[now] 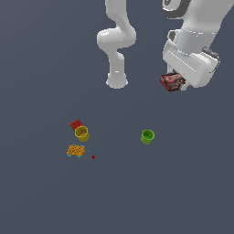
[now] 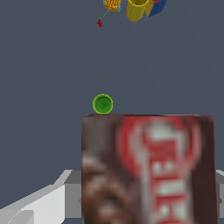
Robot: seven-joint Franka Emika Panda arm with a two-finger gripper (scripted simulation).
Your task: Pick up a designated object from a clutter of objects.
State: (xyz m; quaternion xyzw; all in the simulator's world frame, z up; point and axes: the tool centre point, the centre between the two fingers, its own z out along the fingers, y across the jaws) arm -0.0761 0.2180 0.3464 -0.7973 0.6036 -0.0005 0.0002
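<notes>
Wrist view fills its lower half with the brown-red box (image 2: 148,169), blurred by closeness, a red oval and whitish lettering on its face; pale parts of the tool (image 2: 148,205) flank it at the bottom edge, so the tool appears clamped on the box. In the exterior view the box (image 1: 172,82) sits at the upper right, under the white wrist, lifted clear of the surface (image 1: 183,192); the fingers themselves are partly hidden behind the housing and the box. It looks like a light, stiff carton with flat smooth faces, probably a little slippery; gripping across its thin sides near the middle seems safest. Left below are the green cup (image 1: 147,136) alone at centre right, and at centre left the yellow cup (image 1: 82,133), red flat square (image 1: 76,124), orange speckled packet (image 1: 76,150) and tiny red bit (image 1: 93,156); the wrist view crops that group at its top edge.
</notes>
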